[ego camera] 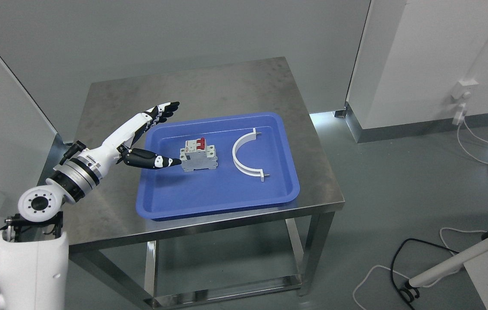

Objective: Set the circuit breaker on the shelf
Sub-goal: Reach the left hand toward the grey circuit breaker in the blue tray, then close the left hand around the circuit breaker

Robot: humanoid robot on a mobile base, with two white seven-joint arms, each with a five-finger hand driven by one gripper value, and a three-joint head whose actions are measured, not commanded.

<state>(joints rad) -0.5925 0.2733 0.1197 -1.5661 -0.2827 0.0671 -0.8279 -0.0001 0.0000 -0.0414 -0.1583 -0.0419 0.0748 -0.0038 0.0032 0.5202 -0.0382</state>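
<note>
A steel table (pixel 227 86) fills the frame's centre, carrying a blue tray (pixel 222 196). The left hand (pixel 145 137), entering from lower left, is spread wide and holds nothing, its thumb tip at the circuit breaker (pixel 199 158), which stands mid-tray. A white curved bracket (pixel 244 156) lies just right of it.

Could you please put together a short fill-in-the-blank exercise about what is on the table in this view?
1. The circuit breaker stands inside a tray coloured ____.
2. The breaker's switch lever is coloured ____.
3. The curved white bracket lies on the breaker's ____ side in the picture.
4. The left hand, fingers spread, has its thumb tip beside the ____.

Missing words: blue; red; right; breaker
</note>
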